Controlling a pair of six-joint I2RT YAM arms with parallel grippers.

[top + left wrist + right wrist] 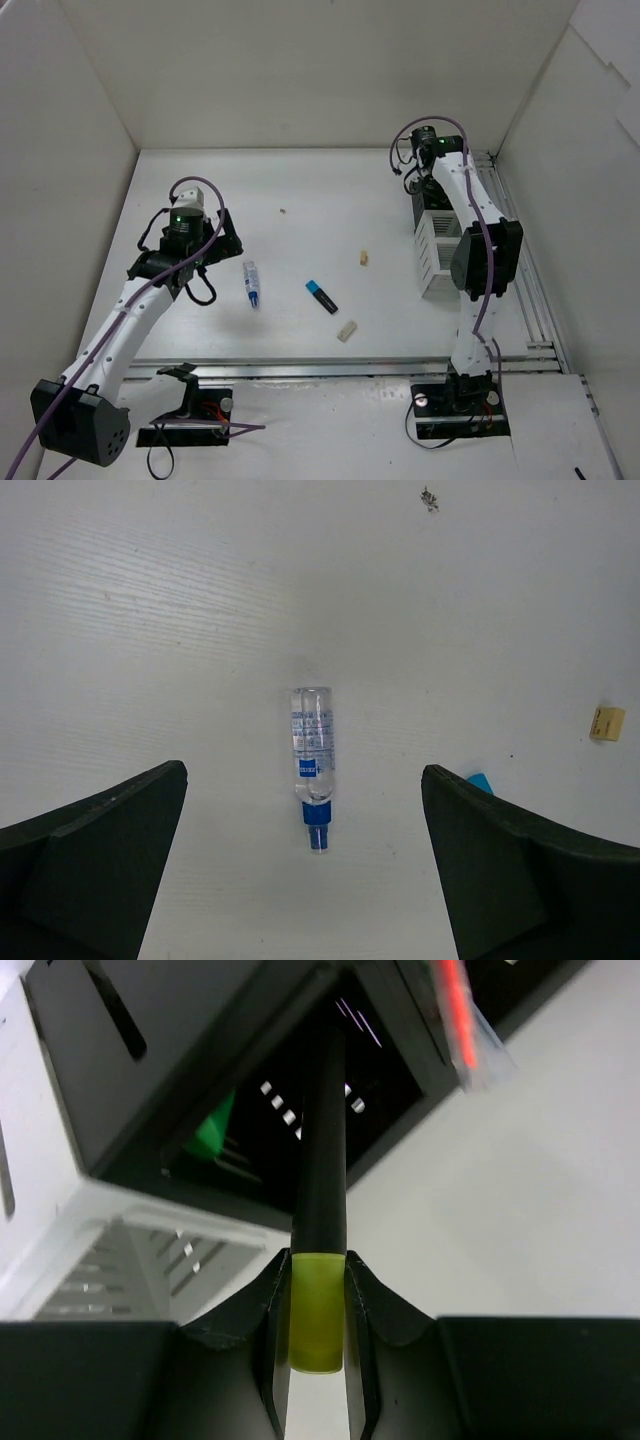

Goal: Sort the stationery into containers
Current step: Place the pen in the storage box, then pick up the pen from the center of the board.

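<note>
R claw (pixel 318 1292) clenching yellow-ended black highlighter (pixel 320 1180) at black slatted box (pixel 150 1090) opening.
Green piece (pixel 212 1132) sitting inside; L claw (pixel 303 772) gaping over clear blue-capped tube (pixel 312 740).

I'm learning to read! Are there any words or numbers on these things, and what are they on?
On the white-blue tube: blue printed lines and a small blue label, too small and blurred to read.
On the yellow highlighter in the right gripper: no writing shows.
Nothing else readable.

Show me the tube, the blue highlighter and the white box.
tube (pixel 312 742), left wrist view, on its clear body.
blue highlighter (pixel 322 297), top view, mid-barrel.
white box (pixel 430 260), top view, on its slatted left wall.
</note>
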